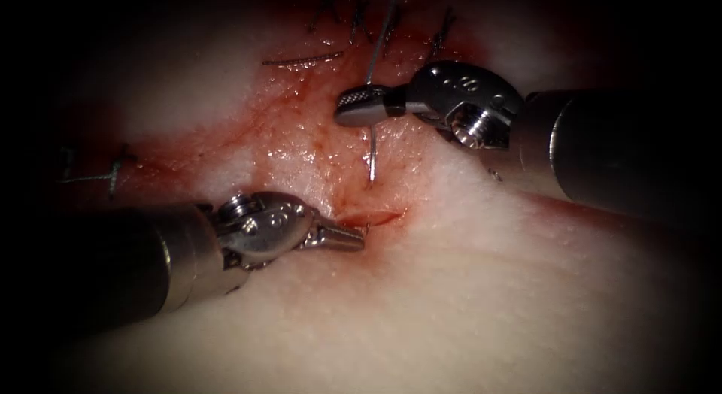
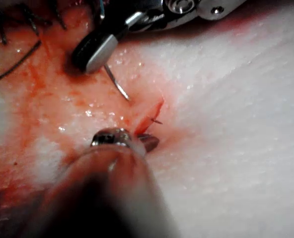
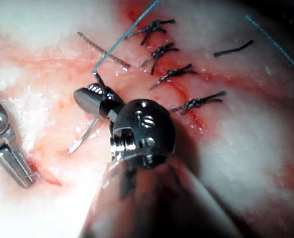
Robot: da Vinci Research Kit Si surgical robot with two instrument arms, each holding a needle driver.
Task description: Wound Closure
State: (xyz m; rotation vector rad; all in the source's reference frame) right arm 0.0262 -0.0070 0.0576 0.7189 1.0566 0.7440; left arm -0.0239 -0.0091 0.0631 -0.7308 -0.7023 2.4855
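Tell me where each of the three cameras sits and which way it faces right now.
Endoscope view: above and in front of the tissue; left tool at the cut, right tool holding the needle.
Left wrist view: along the left shaft at the left tool; right tool beyond.
Right wrist view: along the right shaft at the right tool, needle, stitches, thread.
Shared: both tools, needle, cut.

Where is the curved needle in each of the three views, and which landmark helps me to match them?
Endoscope view: needle held in the right tool, tip by the tissue above the open cut.
Left wrist view: needle below the right tool's jaws.
Right wrist view: needle under the jaws.
Shared landmark: the open cut beside the left tool.
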